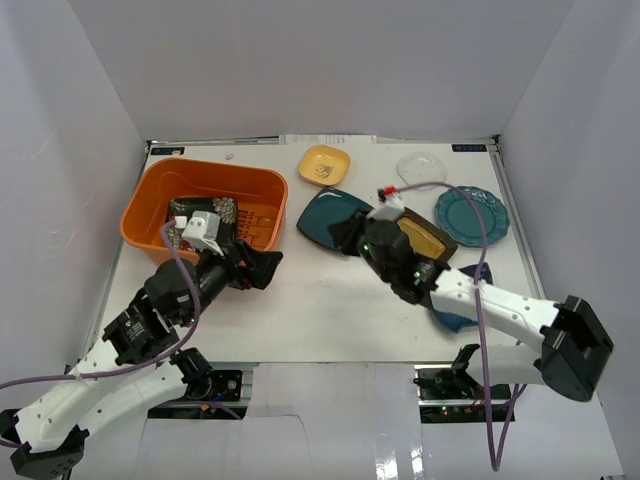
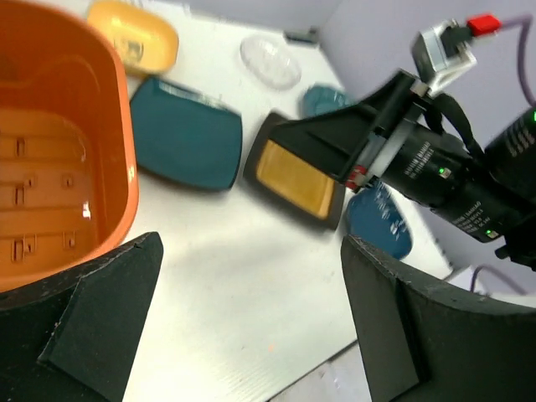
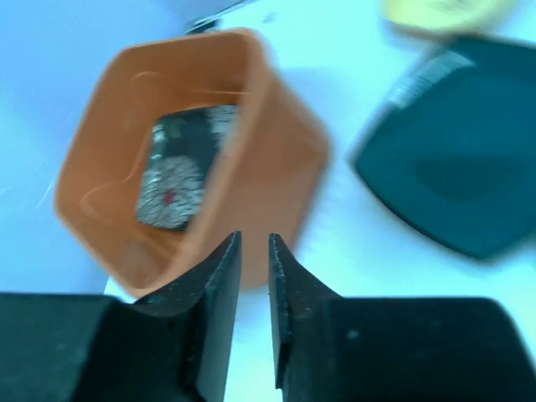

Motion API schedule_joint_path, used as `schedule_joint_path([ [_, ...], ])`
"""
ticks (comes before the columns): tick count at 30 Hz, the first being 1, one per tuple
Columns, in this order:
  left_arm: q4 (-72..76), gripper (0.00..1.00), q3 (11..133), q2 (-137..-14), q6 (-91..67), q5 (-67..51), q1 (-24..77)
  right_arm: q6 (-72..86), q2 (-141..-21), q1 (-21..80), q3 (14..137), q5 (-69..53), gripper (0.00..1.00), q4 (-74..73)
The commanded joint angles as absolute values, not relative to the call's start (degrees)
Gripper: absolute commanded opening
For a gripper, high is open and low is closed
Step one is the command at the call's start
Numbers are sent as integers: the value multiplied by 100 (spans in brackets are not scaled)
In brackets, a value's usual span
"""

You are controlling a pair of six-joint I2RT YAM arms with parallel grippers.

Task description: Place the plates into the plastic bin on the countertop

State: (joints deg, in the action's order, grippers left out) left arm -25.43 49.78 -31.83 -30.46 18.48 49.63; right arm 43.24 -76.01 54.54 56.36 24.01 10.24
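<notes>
The orange plastic bin stands at the left of the white countertop, with a black floral square plate lying in it. My left gripper hangs wide open and empty just right of the bin. My right gripper is over the teal square plate; its jaws stand a thin gap apart with nothing between them. The black-rimmed mustard plate and the blue plate lie partly hidden under the right arm.
A small yellow square plate, a clear round plate and a teal scalloped plate lie along the back and right. White walls enclose the countertop on three sides. The two arms nearly meet at mid-table.
</notes>
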Motion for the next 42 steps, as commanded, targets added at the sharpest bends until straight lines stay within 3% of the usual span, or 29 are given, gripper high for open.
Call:
schedule_joint_path([
  [1,-2382,98,4580,-2980,-2989,1398,4975,5657,-6868,5370,3691,3584,27,1580],
  [2,-2304,98,4405,-2858,-2858,1232,4975,5982,-6786,5370,3378,3682,33,1730],
  [3,-2285,98,4334,-2796,-2796,1178,4975,6594,-6742,5370,3131,3787,45,1740],
  [6,-2276,98,4140,-2611,-2559,1055,4975,7440,-6837,5370,2480,4191,63,2011],
  [11,-2303,98,3947,-2408,-2452,1072,4975,8023,-7821,5344,2644,4192,67,2355],
  [22,-2303,98,3894,-2320,-2391,1020,4975,9166,-9763,5010,3462,4403,65,3251],
  [25,-2303,98,3885,-2303,-2391,1011,4975,9667,-10212,4887,3682,4430,63,3252],
  [34,-2303,98,3876,-2232,-2408,1099,4975,10187,-10898,4588,4017,4385,41,3428],
  [37,-2311,98,3885,-2250,-2391,1134,4975,10134,-10942,4570,4034,4403,29,3533],
  [39,-2312,98,3885,-2250,-2399,1160,4975,10081,-10951,4562,3999,4333,13,3734],
  [42,-2303,98,3885,-2241,-2426,1221,4975,9687,-10838,4553,3938,4246,8,4164],
])
